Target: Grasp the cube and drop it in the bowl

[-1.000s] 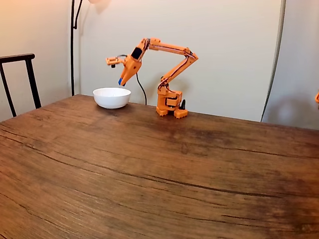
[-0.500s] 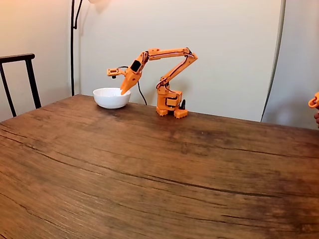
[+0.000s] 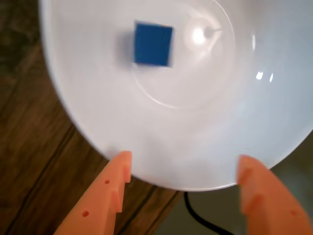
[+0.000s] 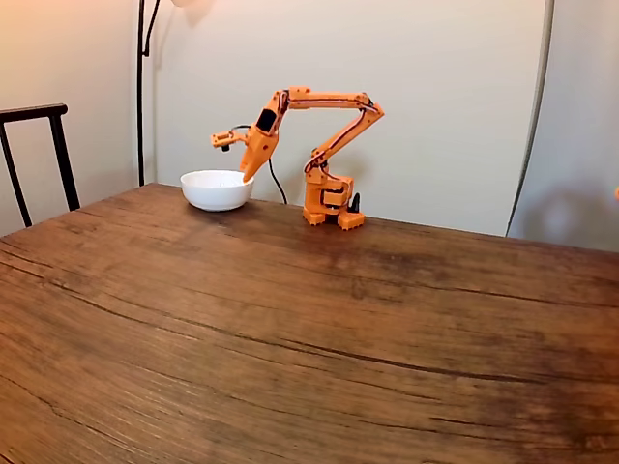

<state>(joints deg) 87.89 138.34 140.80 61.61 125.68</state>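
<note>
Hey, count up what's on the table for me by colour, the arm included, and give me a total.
Blue: 1, the cube, lying inside the bowl
White: 1, the bowl
Orange: 1, the arm, its gripper open above the bowl's rim
Total: 3

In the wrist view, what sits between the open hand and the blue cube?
Only bare white bowl interior and its near rim separate the hand from the cube, in the wrist view.
</note>
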